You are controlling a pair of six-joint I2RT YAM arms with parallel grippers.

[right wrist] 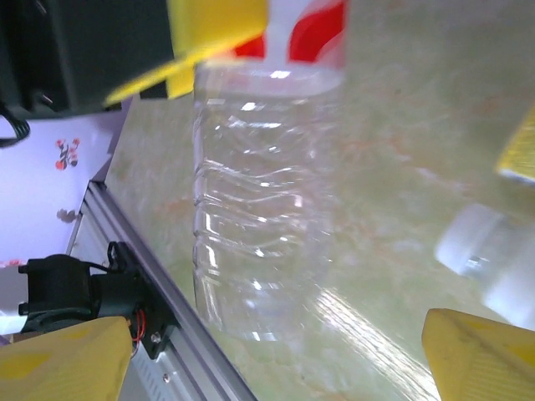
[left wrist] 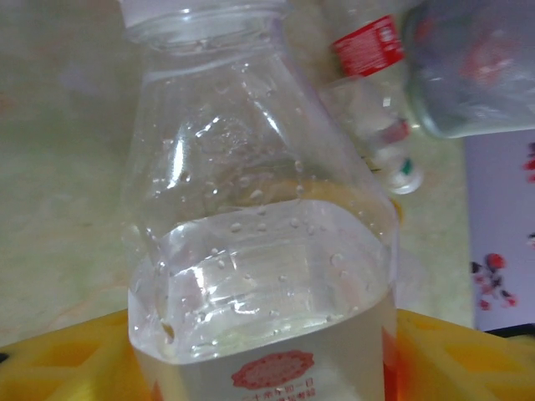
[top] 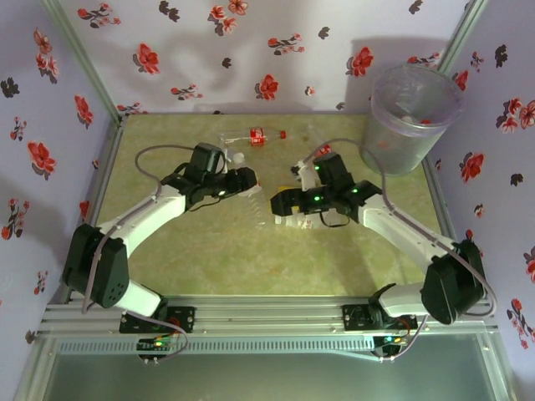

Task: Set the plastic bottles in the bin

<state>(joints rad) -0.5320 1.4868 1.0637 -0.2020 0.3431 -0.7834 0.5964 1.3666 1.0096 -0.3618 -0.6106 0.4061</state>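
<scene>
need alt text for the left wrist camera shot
A clear plastic bottle looms close up, gripped between two yellow jaws at the bottom edge, droplets clinging inside it. Behind it on the green table lie more bottles, one red-labelled, with the grey bin at upper right.

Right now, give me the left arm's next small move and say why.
Probably lift the left end effector straight up. Its yellow fingers appear closed on the labelled part of a clear bottle, while the bin stands tall in the far right corner with the right arm in between, so height seems needed first.
</scene>
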